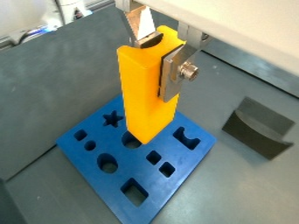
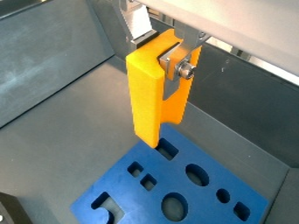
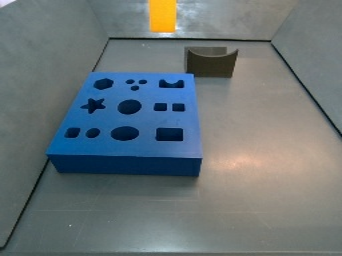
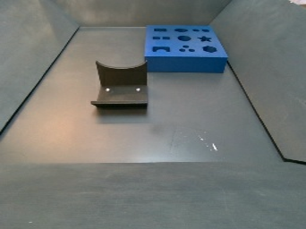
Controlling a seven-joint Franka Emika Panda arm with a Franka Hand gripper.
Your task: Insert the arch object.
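My gripper (image 1: 162, 57) is shut on the arch object (image 1: 146, 87), a bright orange-yellow oblong block held upright by its upper end, with a silver finger (image 1: 176, 74) on one side and the other finger against the opposite side. Both wrist views show it, and the gripper (image 2: 160, 52) holds the block (image 2: 149, 96) well above the blue board (image 1: 117, 184). The board (image 2: 216, 208) has several shaped holes. In a side view only the block (image 3: 162, 15) shows, at the upper edge beyond the board (image 3: 120, 155). The board also lies at the far end in a side view (image 4: 185, 61).
A larger dark olive-brown block (image 3: 210, 62) with a curved hollow stands on the grey floor apart from the board; it also shows in other views (image 4: 120, 85) (image 1: 260, 127). Grey walls enclose the floor on all sides.
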